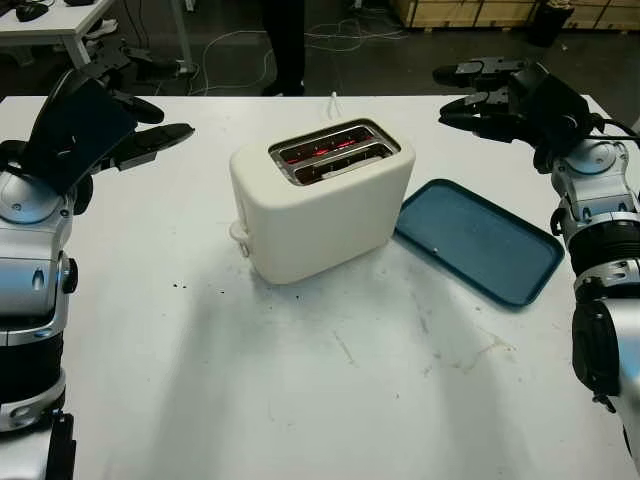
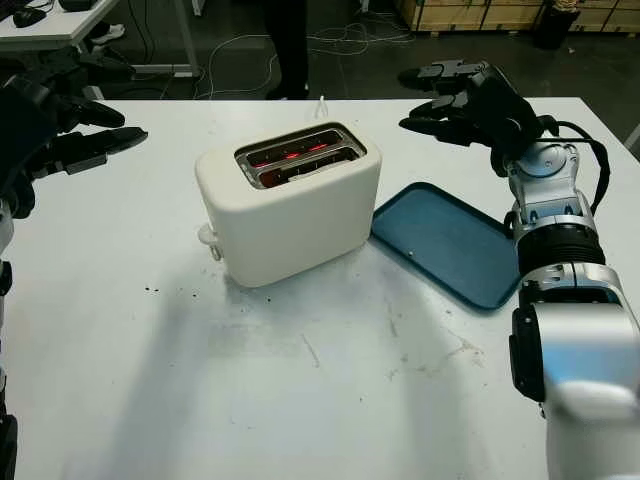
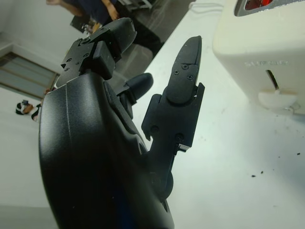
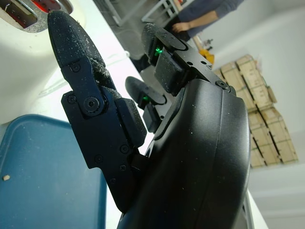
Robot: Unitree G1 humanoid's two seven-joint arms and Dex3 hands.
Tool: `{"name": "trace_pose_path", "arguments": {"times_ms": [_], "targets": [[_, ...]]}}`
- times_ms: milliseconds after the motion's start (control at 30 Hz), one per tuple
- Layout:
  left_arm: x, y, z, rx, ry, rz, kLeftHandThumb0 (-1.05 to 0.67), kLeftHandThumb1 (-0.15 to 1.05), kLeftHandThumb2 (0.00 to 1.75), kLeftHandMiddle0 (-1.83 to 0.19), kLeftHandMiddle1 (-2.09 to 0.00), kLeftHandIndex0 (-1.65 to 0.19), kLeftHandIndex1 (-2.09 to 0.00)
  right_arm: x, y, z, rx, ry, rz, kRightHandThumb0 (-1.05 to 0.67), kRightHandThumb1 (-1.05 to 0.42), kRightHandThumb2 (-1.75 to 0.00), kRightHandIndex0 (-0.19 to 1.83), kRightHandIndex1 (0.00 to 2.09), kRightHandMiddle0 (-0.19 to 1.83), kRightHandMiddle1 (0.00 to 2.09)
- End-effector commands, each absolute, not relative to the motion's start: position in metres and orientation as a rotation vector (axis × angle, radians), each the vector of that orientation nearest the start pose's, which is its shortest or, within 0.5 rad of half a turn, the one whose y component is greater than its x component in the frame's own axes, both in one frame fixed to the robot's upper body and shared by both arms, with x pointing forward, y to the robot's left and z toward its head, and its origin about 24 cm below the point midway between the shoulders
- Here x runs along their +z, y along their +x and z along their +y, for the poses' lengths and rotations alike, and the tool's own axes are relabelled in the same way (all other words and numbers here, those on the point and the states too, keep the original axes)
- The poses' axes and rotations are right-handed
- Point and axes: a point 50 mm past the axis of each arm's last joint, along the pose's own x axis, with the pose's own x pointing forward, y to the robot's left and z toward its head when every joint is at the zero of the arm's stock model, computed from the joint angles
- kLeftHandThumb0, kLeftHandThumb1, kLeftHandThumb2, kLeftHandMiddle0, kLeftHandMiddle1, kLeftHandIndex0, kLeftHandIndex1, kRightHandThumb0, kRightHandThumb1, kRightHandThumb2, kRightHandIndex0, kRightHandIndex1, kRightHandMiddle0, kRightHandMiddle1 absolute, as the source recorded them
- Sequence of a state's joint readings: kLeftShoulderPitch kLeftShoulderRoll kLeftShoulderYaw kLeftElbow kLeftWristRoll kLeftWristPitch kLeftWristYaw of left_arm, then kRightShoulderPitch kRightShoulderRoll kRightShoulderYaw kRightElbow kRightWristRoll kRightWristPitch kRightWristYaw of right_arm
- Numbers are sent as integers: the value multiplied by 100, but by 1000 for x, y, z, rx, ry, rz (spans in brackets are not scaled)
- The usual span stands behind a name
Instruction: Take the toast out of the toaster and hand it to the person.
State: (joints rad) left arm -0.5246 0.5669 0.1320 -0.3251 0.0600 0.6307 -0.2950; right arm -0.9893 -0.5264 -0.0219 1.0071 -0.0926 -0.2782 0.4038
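left hand open, raised, right hand open, raised

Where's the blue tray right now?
In the head views, the blue tray lies on the white table, to the right of the toaster, below the right robot hand.

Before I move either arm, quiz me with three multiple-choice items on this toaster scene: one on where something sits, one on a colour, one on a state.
1. Where is the tray relative to the toaster?
A. On the robot's right side of it
B. On the robot's left side of it
C. On top of it

2. What colour is the tray?
A. Red
B. Blue
C. Yellow

3. What is the right robot hand holding?
A. A slice of toast
B. The tray
C. Nothing

Answers: 1 A, the tray lies flat on the table toward the right arm. 2 B, its surface is dark blue. 3 C, it is open above the table's far right; the left robot hand is open too.
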Motion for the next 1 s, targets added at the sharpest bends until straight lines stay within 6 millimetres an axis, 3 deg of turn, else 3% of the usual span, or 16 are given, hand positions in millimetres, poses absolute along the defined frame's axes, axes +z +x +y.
{"name": "trace_pose_path", "arguments": {"times_ms": [0,967], "targets": [[241,299,219,-34,573,-203,-30,91,1,-6,-132,-15,-84,190,398,-235,242,-544,-159,-85,-79,0,60,51,73,1],[240,298,219,-33,570,-198,-33,91,1,-7,-129,-17,-80,190,397,-235,245,-552,-159,-87,-80,0,63,47,74,0]]}}
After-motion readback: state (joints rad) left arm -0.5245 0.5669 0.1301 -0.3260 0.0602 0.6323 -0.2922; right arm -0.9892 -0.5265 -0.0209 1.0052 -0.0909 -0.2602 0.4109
